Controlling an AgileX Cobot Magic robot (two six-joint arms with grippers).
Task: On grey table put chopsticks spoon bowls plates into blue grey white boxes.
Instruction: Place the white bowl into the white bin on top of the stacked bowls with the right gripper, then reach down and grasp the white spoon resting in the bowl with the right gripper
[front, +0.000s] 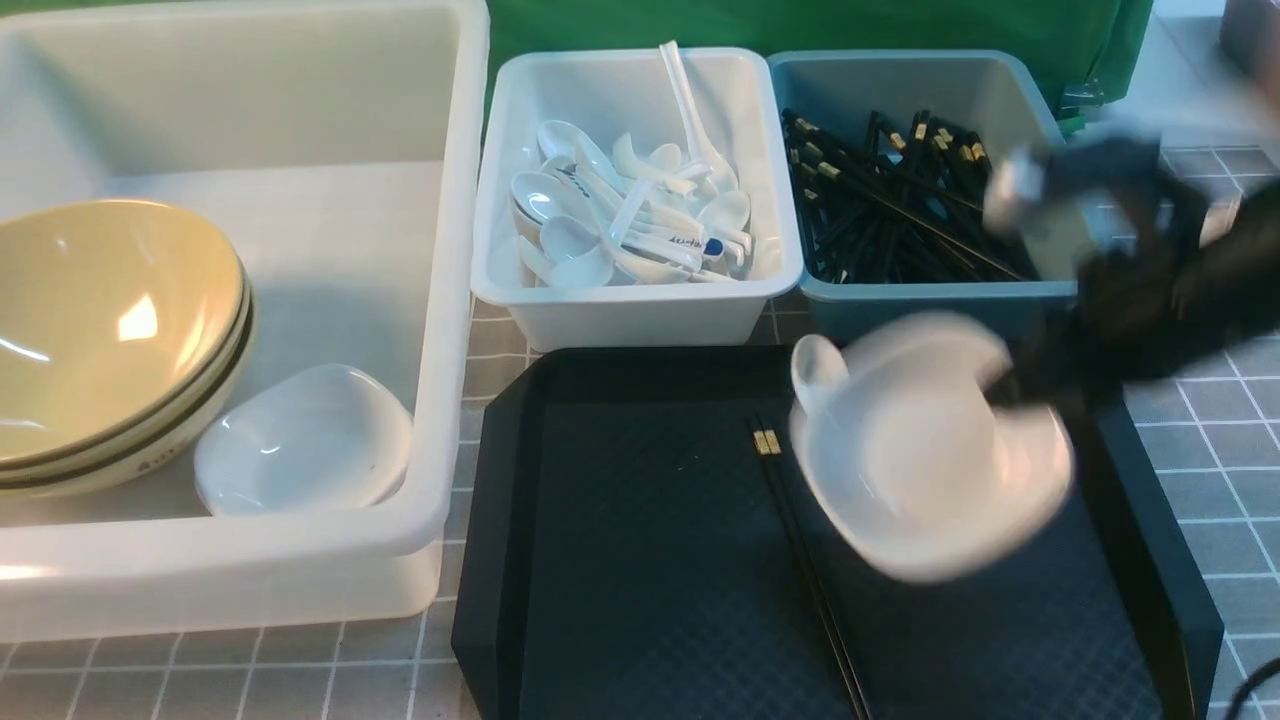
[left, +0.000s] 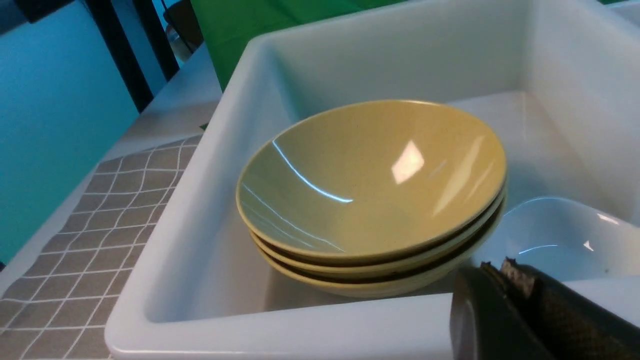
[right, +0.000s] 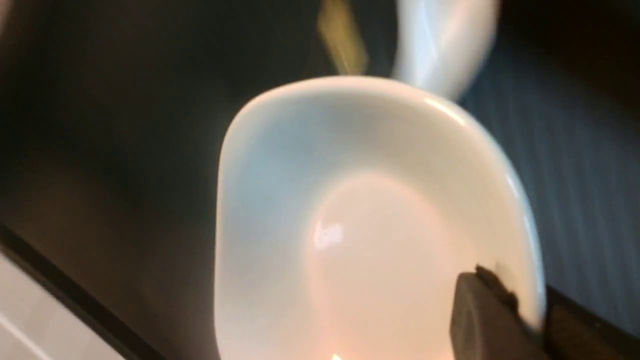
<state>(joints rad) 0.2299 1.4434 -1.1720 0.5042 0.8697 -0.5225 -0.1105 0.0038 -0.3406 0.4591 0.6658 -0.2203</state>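
My right gripper (front: 1030, 400) is shut on the rim of a white dish (front: 925, 455) and holds it, blurred, above the black tray (front: 640, 560); the wrist view shows the dish (right: 370, 220) with the rim pinched between the fingers (right: 480, 310). A white spoon (front: 817, 370) and a pair of black chopsticks (front: 800, 540) lie on the tray. My left gripper (left: 500, 270) is shut and empty, at the near rim of the big white box (left: 280, 325), by three stacked yellow bowls (left: 370, 190) and a white dish (left: 560, 240). The left gripper is outside the front view.
The big white box (front: 450, 300) stands at the left with the bowls (front: 100, 330) and a dish (front: 305, 440). A small white box (front: 640, 300) holds several spoons. A blue box (front: 940, 300) holds many chopsticks. Grey checked cloth (front: 1220, 450) covers the table.
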